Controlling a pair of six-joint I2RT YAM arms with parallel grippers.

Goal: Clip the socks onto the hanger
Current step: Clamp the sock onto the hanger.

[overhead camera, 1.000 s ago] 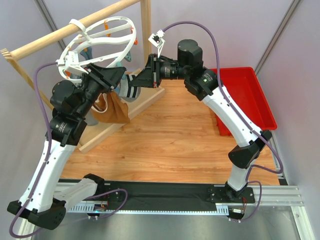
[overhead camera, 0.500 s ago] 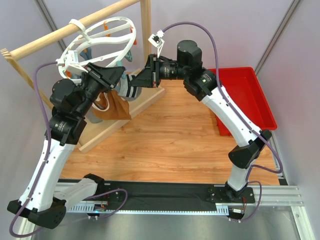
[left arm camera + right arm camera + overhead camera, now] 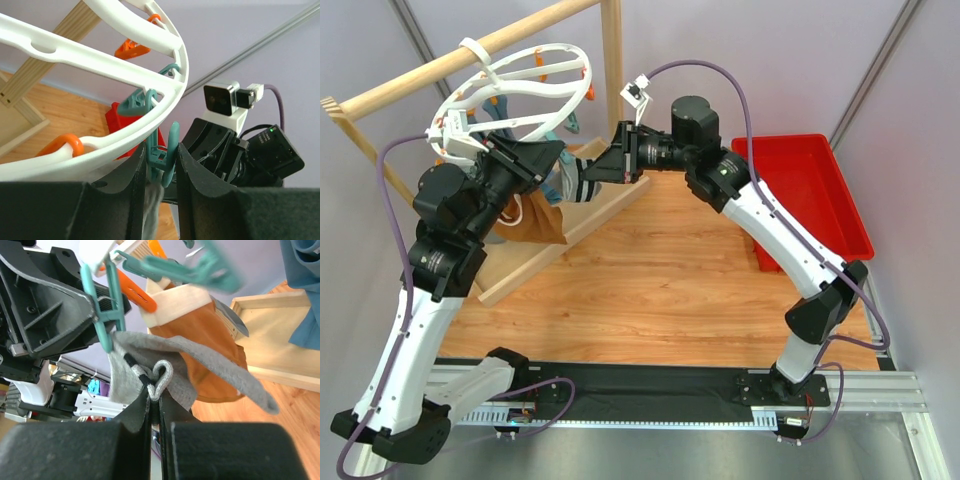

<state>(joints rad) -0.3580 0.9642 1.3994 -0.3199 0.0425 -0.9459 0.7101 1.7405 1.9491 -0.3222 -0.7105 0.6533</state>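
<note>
Right wrist view is showing my right gripper point(image 3: 155, 399) pinching the sock point(image 3: 190, 357) at the teal clip point(image 3: 106, 322), which my left gripper point(image 3: 161, 161) is squeezing under the far-left hanger point(image 3: 100, 69); releasing early is risking a shallow bite and a drop.

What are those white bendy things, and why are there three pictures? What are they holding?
They are two robot arms, each ending in a pincer. One picture looks down from above; the other two come from small cameras on the wrists. The left pincer squeezes a teal clip on the white hanger. The right pincer pinches a grey sock and holds it up to that clip. On the wooden table stands a red tray; a brown sock hangs under the hanger.
</note>
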